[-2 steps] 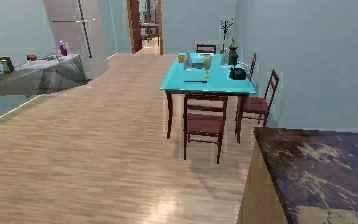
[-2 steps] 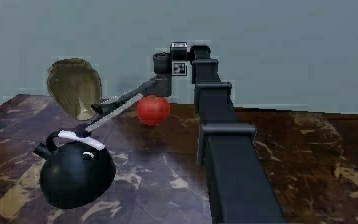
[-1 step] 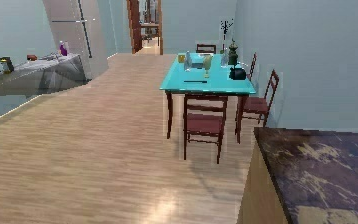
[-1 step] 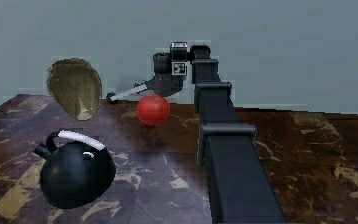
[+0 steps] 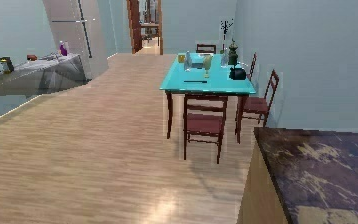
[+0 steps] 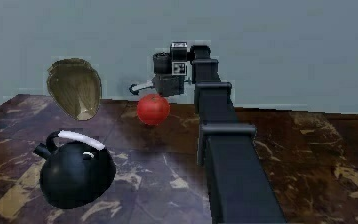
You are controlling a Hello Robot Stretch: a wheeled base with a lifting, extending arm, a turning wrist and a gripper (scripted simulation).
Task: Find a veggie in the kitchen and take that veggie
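A red round tomato-like thing [image 6: 153,109] sits at the far end of my arm, just below the gripper [image 6: 144,89], over the dark marbled countertop [image 6: 307,150]. I cannot tell whether it rests on the counter or hangs from the fingers, so I cannot tell whether the gripper holds anything. The dark arm bar [image 6: 227,150] rises from the bottom edge toward it.
A black kettle [image 6: 76,168] stands on the counter near left, and a tan rounded thing [image 6: 75,87] against the wall. Ahead, a teal dining table [image 5: 207,78] with dark chairs [image 5: 204,122], a counter corner [image 5: 317,170] at bottom right, a grey counter [image 5: 42,72] left, and wood floor between.
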